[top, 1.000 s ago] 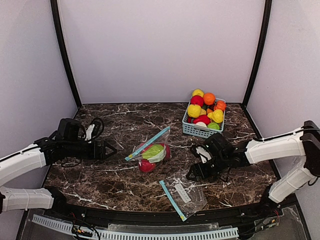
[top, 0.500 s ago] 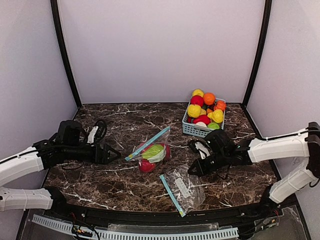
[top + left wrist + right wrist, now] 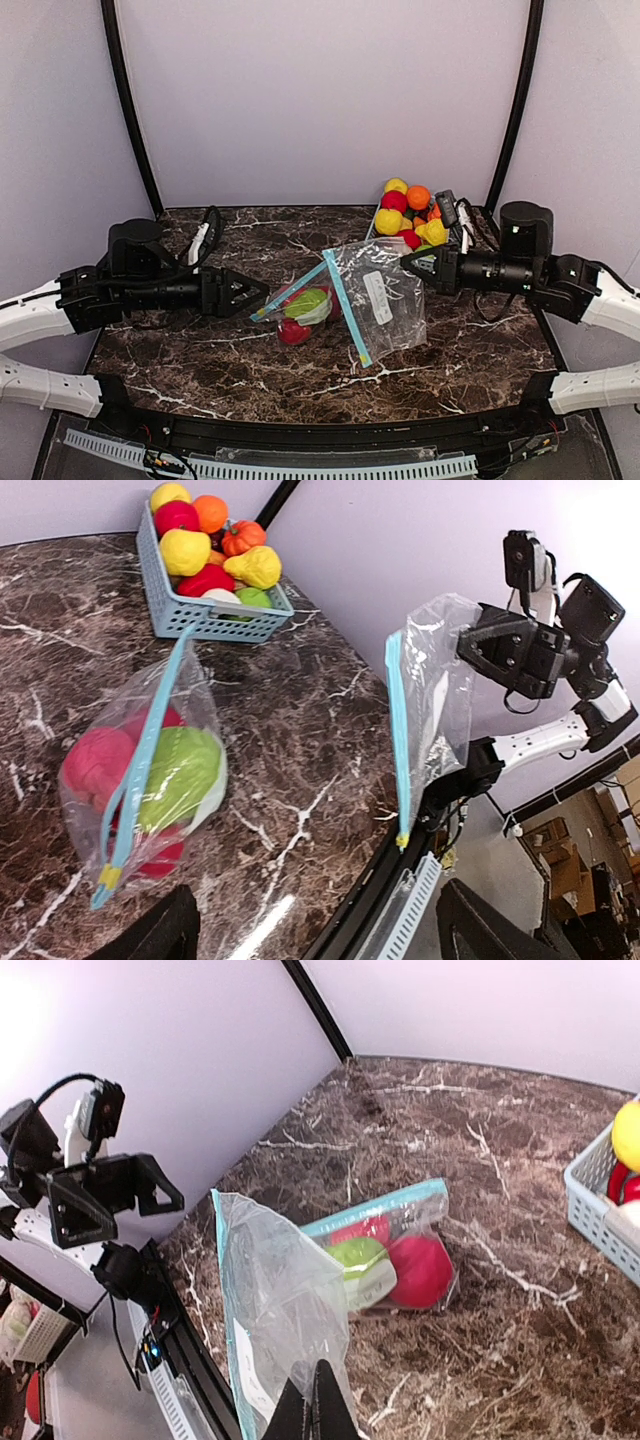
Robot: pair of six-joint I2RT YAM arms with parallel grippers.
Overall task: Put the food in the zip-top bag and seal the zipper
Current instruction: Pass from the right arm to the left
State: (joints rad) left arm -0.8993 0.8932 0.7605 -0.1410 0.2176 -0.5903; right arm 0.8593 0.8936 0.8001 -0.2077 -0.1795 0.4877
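Note:
My right gripper (image 3: pixel 412 261) (image 3: pixel 313 1402) is shut on a corner of an empty clear zip-top bag (image 3: pixel 381 300) (image 3: pixel 279 1300) and holds it up off the table; the blue zipper strip hangs down its left edge. The same bag (image 3: pixel 437 695) shows in the left wrist view. My left gripper (image 3: pixel 256 293) (image 3: pixel 315 935) is open with nothing between its fingers, pointing toward a second bag (image 3: pixel 304 304) (image 3: pixel 150 770) (image 3: pixel 392 1256) that lies on the table with red and green food inside. More food (image 3: pixel 405 208) (image 3: pixel 205 545) is piled in the basket.
The light-blue slatted basket (image 3: pixel 215 615) (image 3: pixel 600 1210) stands at the back right, partly hidden behind the raised bag in the top view. The table's black front rail (image 3: pixel 320 430) runs along the near edge. Dark corner posts stand at the back.
My right gripper shut on the empty bag at the table's front and lifted it up and back toward the basket. The left arm reached further right toward the filled bag.

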